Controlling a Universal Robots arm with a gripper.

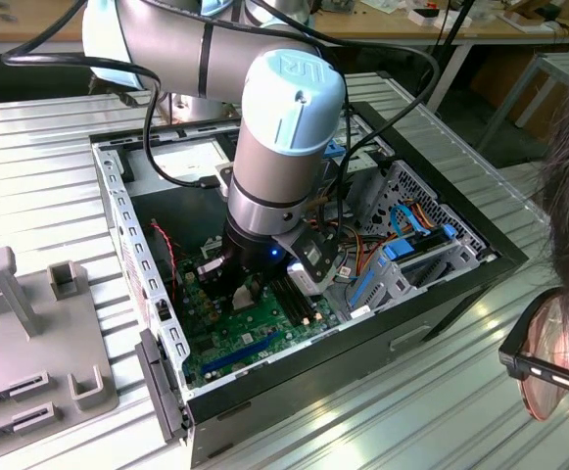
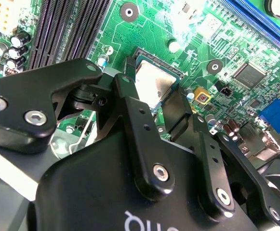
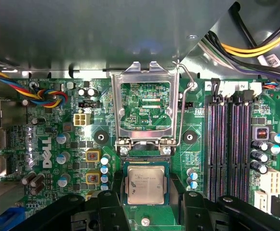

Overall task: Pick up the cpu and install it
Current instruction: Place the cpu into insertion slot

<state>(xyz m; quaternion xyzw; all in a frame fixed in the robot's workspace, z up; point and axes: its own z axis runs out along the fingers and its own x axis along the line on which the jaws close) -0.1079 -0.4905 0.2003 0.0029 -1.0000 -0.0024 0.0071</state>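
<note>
Cpu (image 3: 145, 188) was a small flat square, dull grey metal top with faint print, thin green border round it. It lay flat in the socket (image 3: 146, 161) mid-motherboard (image 3: 48, 192), corners square to the socket's edges. The gripper (image 3: 146, 181) stood open over it: black fingers (image 3: 114, 188) flanked two opposite cpu edges, a sliver of socket showing between each finger and the chip, no contact visible. In the second wrist view the cpu (image 2: 152, 83) sat low between the gripper (image 2: 152, 92) fingertips. The frame (image 3: 144, 115) was hinged up, open, off the socket's far edge, with the lever (image 3: 184, 91) raised beside it. Slots (image 3: 226, 149) ran close along one finger's side and capacitors (image 3: 62, 159) sat near the other, with only narrow bare board between. In the exterior view the arm (image 1: 279, 137) reached down into the open case (image 1: 118, 206), gripper (image 1: 233, 286) low over the motherboard (image 1: 255, 338); drive cage (image 1: 411, 259) and cables (image 1: 362, 245) crowded the wrist on the exterior view's right, with more room toward the case's left wall. A person (image 1: 563, 323) was at the exterior view's right edge.
</note>
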